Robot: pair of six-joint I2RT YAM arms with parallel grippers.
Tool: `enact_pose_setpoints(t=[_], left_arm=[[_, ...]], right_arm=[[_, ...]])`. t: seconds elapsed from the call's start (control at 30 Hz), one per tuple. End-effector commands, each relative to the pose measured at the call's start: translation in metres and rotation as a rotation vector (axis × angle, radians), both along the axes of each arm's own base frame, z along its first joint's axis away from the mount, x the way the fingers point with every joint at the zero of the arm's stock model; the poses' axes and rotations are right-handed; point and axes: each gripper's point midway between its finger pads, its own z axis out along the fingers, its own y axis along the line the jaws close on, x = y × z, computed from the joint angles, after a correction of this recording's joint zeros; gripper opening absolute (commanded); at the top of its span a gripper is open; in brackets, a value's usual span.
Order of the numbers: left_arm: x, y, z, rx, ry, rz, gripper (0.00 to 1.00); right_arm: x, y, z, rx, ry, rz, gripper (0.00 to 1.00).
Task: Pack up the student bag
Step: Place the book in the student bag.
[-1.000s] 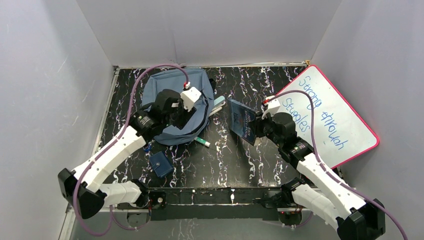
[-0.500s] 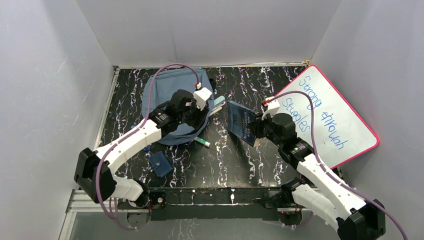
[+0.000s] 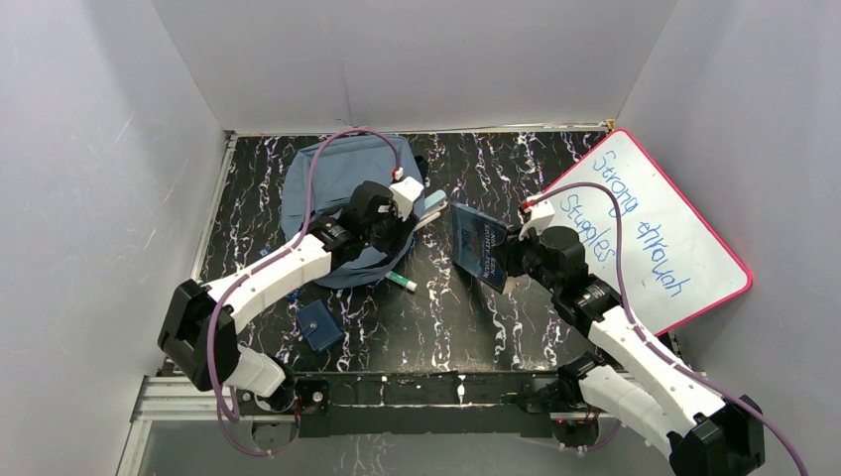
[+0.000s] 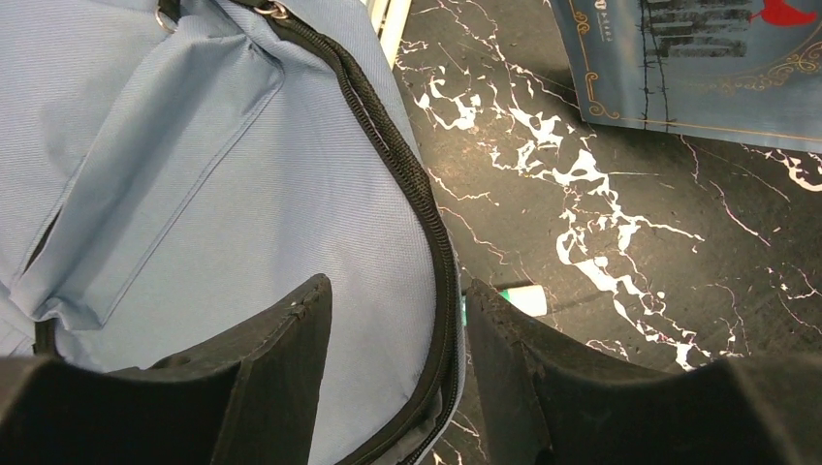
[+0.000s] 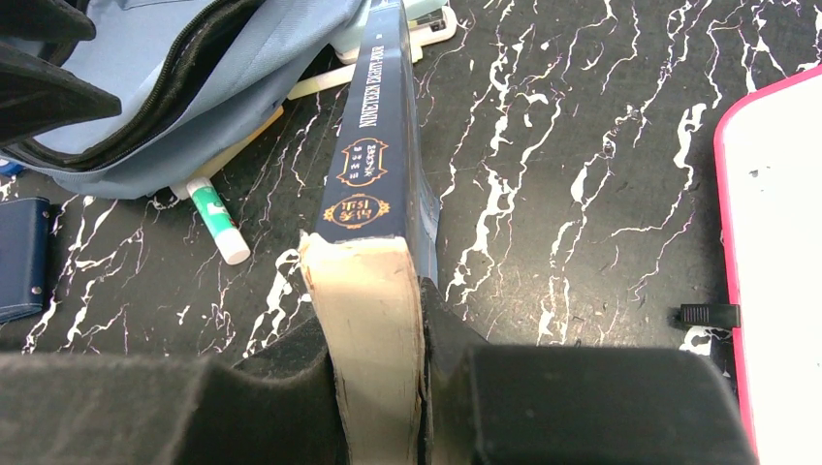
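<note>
- While your left arm (image 3: pixel 283 270) stretched across the bag (image 3: pixel 347 171), it hid the bag's middle from the overhead camera. You could not see that arm's fingertips from above at all.
- Some flat pale things (image 5: pixel 426 21) poked out from under the bag's right edge. Only their ends showed, too little for you to tell what they were.
- You could see a green and white tube (image 5: pixel 215 221) lying on the table (image 3: pixel 476 327), just beside the bag's near right corner.
- A small dark-blue pouch (image 3: pixel 319 325) lay nearer the front edge, apart from the bag.
- A whiteboard (image 3: pixel 655 238) with a pink rim and blue handwriting sat at the right side.
- Your right gripper (image 5: pixel 373 320) pinched a dark-blue book (image 5: pixel 373 145) by its end, one pad pressed on each cover. The book stood on edge between the bag and the whiteboard.
- The bag lay at the back left of the table.
- Your left gripper (image 4: pixel 393 320) hung over the bag's right edge with its jaws spread, straddling the black zipper (image 4: pixel 425 203). One finger was over fabric and the other over bare table. You could not tell whether either finger touched the cloth.
</note>
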Motion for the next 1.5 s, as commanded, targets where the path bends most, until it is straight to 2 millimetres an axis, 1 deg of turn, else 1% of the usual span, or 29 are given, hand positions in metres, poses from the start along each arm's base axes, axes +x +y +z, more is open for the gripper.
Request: enact_pose_setpoints(t=[0.0,0.3,0.47,0.6,0.73,0.93,1.0,1.07,1.23,1.43,1.47], left_arm=[[-0.002,-0.004,-0.005,-0.016,0.01,0.016,0.51],[-0.003,0.002,-0.021,0.041,0.018,0.025,0.51],[0.0,0.015,-0.032,0.11,0.004,0.053,0.51],[0.002,0.021,-0.036,0.147,-0.005,0.064,0.51],[0.007,0.031,-0.034,0.186,-0.036,0.096,0.51],[0.011,0.039,-0.025,0.214,-0.079,0.115,0.51],[0.011,0.043,-0.026,0.232,-0.082,0.116,0.51],[0.008,0.046,-0.029,0.248,-0.07,0.115,0.51],[-0.008,0.054,-0.039,0.257,-0.03,0.097,0.51],[-0.027,0.066,-0.038,0.254,-0.01,0.084,0.51],[-0.028,0.068,-0.039,0.258,-0.009,0.086,0.51]], right_arm=[[0.015,0.011,0.057,0.121,-0.176,0.002,0.0],[0.015,0.011,0.055,0.124,-0.17,0.001,0.0],[0.014,0.011,0.056,0.129,-0.173,0.004,0.0],[0.014,0.012,0.057,0.132,-0.171,0.007,0.0],[0.014,0.013,0.056,0.136,-0.166,0.007,0.0],[0.014,0.015,0.055,0.147,-0.155,0.013,0.0],[0.014,0.017,0.055,0.151,-0.152,0.018,0.0],[0.014,0.018,0.054,0.153,-0.151,0.022,0.0],[0.015,0.019,0.053,0.154,-0.147,0.023,0.0],[0.017,0.021,0.051,0.157,-0.142,0.022,0.0],[0.015,0.025,0.05,0.161,-0.136,0.048,0.0]])
